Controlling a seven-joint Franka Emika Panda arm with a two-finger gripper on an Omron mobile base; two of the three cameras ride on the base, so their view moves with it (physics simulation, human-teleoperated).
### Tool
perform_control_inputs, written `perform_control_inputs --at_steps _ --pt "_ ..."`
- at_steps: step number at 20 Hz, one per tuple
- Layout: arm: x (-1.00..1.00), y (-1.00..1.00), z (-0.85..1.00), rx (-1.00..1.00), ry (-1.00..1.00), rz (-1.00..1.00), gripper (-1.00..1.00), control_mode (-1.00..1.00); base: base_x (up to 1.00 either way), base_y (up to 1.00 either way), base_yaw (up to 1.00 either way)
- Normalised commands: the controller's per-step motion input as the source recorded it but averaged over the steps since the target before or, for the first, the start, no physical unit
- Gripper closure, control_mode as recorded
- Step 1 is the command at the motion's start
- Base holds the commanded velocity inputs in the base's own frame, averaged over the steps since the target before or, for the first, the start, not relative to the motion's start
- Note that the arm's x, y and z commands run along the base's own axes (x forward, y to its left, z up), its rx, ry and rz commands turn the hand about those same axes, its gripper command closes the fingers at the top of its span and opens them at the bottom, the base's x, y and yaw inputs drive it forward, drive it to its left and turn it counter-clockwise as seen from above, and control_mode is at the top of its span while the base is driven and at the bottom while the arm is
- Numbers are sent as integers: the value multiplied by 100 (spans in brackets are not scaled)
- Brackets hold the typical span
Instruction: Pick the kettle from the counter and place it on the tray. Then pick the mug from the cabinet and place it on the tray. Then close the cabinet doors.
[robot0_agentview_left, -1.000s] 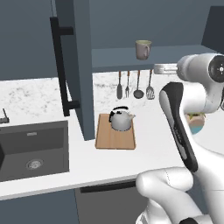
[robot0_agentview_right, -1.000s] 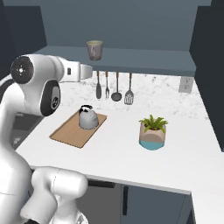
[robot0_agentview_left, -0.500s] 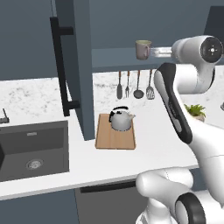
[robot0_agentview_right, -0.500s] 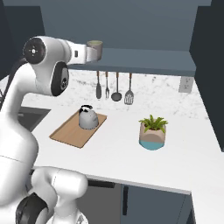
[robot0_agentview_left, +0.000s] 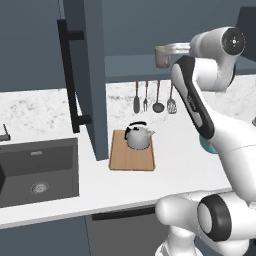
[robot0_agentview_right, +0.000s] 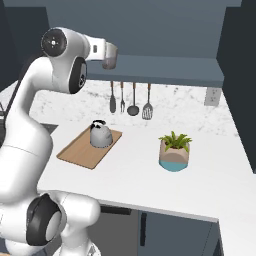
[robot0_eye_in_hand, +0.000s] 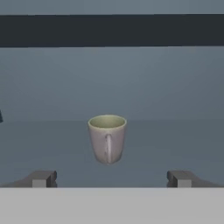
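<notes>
While the kettle (robot0_agentview_left: 138, 136) already sits on the tray (robot0_agentview_left: 131, 158) in the left base view, the arm is raised toward the cabinet shelf (robot0_agentview_left: 135, 66), its hand level with the mug (robot0_agentview_left: 162, 56) at about 1 o'clock from the kettle. One cabinet door (robot0_agentview_left: 89, 75) stands open at 10 o'clock from the tray, above the tabletop (robot0_agentview_left: 40, 107).

From the right base view, the mug (robot0_agentview_right: 110, 56) stands at 12 o'clock above the kettle (robot0_agentview_right: 100, 134), in line with the end of the hand; a plant pot (robot0_agentview_right: 174, 153) sits at 3 o'clock from the tray (robot0_agentview_right: 82, 151).

Through the hand view, the gripper (robot0_eye_in_hand: 112, 178) is released, jaws spread wide, with the mug (robot0_eye_in_hand: 107, 138) centred between them and apart from both fingertips (robot0_eye_in_hand: 41, 178). Its handle faces the camera.

Judgement: advance straight along the shelf, keep the mug centred, and clamp on the body, clear of the handle. No brand, label or writing is legible.
</notes>
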Motion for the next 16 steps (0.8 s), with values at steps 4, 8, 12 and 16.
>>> perform_control_inputs --at_steps 4,8,12,16 --pt "42 -1 -19 0 -3 7 -100 -100 0 0 0" --pt "27 0 -24 0 -8 1 -100 -100 0 0 0" --pt "22 0 -9 0 -6 1 -100 -100 0 0 0" --pt "19 1 -18 0 -3 4 -100 -100 0 0 0"
